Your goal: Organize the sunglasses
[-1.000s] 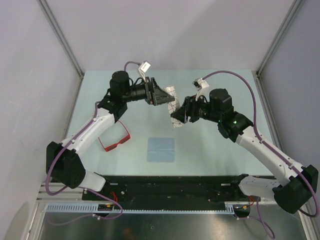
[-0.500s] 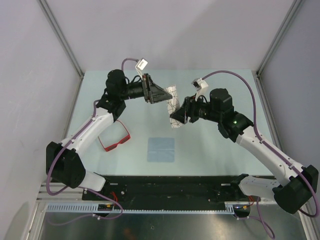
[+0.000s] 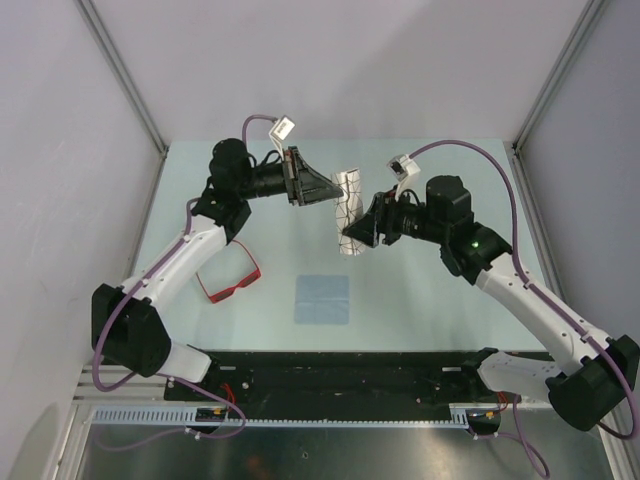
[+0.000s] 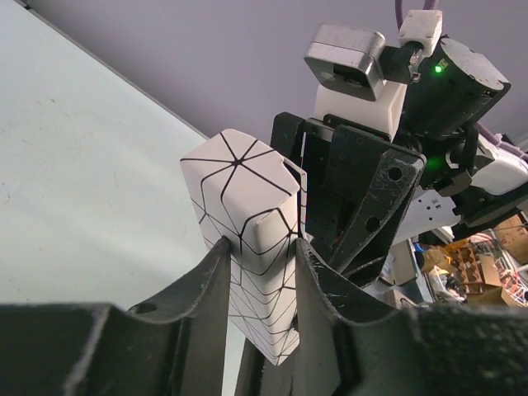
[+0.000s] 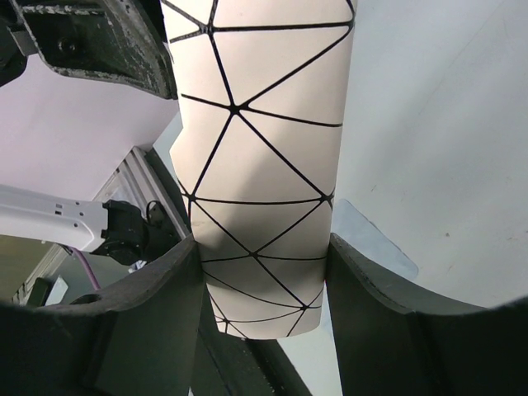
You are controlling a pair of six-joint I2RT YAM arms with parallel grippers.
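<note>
Top view: the red-framed sunglasses point(image 3: 228, 281) lie flat on the tabletop point(image 3: 430, 300) close to its left edge, about halfway between the near and far edges. Their long axis runs roughly along the near edge, with the right end tilted slightly toward the far side. A light-blue cloth point(image 3: 322, 299) lies well to their right, near the middle. Over the far middle of the tabletop, the left hand point(image 3: 335, 190) and the right hand point(image 3: 352, 235) both grip a white case point(image 3: 348, 208) with thin black lines, the left at its far end and the right at its near end. The case appears to be lifted off the surface. The sunglasses sit toward the near left of both hands and well apart from them. They lie just beside the left forearm, so the left arm is judged the nearer one.

Left wrist view: the left hand's two fingers point(image 4: 206, 289) are closed against opposite sides of the case. The right hand looms just behind it. The sunglasses are out of view.

Right wrist view: the right hand's fingers point(image 5: 161, 285) clamp the case's lower part, and the left hand shows at the upper left. The sunglasses are not in view.
</note>
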